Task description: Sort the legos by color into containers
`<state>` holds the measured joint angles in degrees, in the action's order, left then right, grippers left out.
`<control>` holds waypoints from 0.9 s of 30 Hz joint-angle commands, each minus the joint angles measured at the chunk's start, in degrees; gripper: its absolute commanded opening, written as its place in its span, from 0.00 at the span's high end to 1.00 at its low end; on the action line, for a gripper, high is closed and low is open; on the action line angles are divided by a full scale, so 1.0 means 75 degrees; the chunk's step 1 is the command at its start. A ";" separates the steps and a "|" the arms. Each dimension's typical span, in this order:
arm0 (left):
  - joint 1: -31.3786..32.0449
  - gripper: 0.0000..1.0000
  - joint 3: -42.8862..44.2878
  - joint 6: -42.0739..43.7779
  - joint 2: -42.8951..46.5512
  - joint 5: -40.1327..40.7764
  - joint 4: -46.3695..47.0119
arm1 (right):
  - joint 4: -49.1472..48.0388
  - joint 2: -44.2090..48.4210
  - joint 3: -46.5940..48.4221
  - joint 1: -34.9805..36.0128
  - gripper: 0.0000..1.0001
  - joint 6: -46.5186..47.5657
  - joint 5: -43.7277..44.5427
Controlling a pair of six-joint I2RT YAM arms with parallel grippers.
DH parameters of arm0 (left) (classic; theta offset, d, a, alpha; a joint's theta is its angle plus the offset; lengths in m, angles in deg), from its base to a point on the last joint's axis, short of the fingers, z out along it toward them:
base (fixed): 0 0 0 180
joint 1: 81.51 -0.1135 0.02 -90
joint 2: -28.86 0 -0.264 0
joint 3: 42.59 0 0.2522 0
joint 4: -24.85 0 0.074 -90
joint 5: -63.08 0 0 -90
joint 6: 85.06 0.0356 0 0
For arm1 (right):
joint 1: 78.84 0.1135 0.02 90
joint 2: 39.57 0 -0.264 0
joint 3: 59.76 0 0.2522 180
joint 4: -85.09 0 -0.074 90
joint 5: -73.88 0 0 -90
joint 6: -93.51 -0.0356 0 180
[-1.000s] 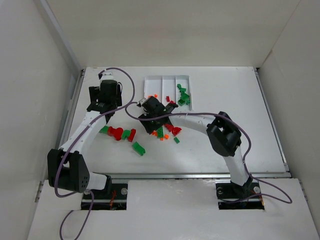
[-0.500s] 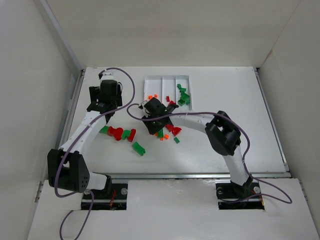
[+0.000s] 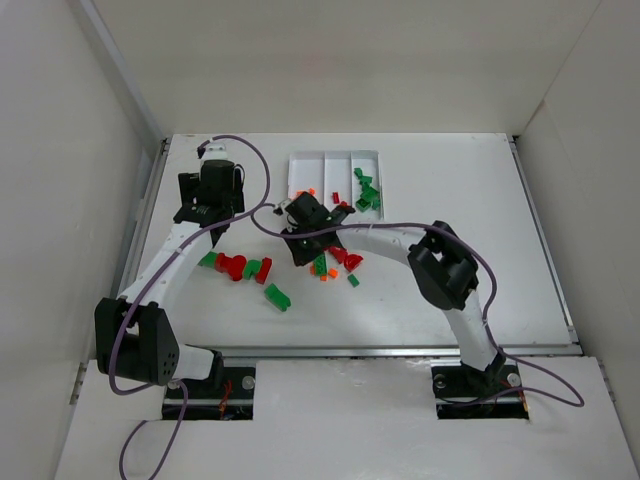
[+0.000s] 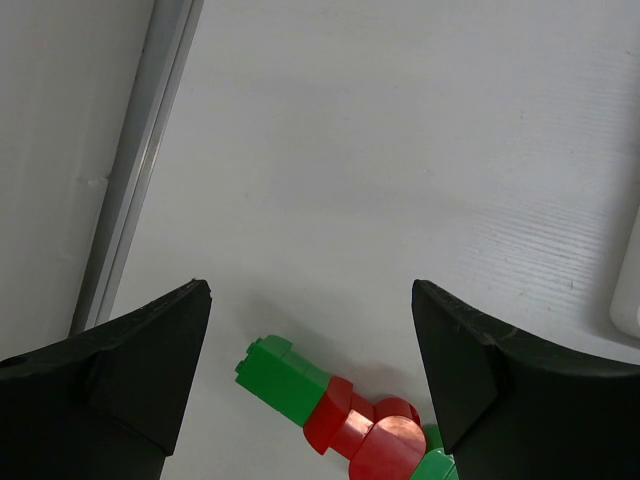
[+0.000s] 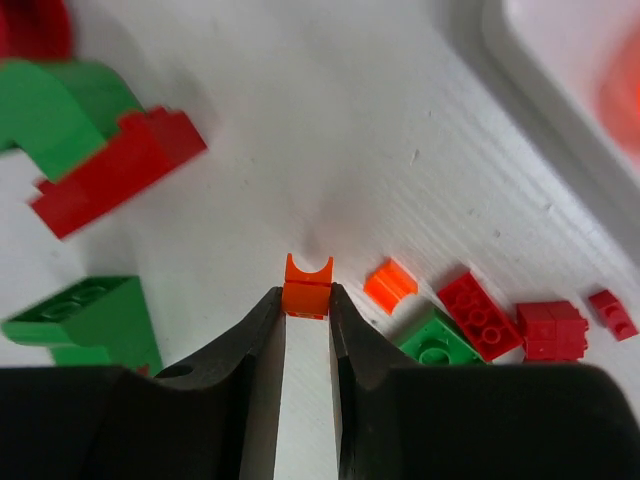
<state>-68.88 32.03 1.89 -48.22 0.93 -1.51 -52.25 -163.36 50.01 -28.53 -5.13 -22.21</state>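
Two robot arms reach over a white table (image 3: 480,200) that carries a three-compartment tray (image 3: 330,157) and scattered toy bricks.

The tray sits at the middle of the table's far edge. Its left compartment holds orange pieces (image 3: 305,191), its middle compartment holds a red piece (image 3: 336,197), and its right compartment holds green pieces (image 3: 367,196). The left gripper (image 4: 312,300) hangs toward the table's left edge with its jaws spread wide. It is above a joined green and red cluster (image 4: 335,415) and touches nothing. The right gripper (image 5: 306,296) is low near the table's centre, just on the near side of the tray. Its jaws pinch a small orange brick (image 5: 307,284) by two sides, among loose bricks (image 5: 470,320) in red, green and orange.
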 commanded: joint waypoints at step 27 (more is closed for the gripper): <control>-0.0031 0.21 -0.0099 0.0020 0.0152 0.0012 0.0286 | 0.0130 -0.1661 0.4814 -0.1317 0.30 -0.1298 0.2126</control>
<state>-68.88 31.64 1.91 -48.22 0.91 -0.90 -50.04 -180.43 84.78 -38.70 -15.73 -6.84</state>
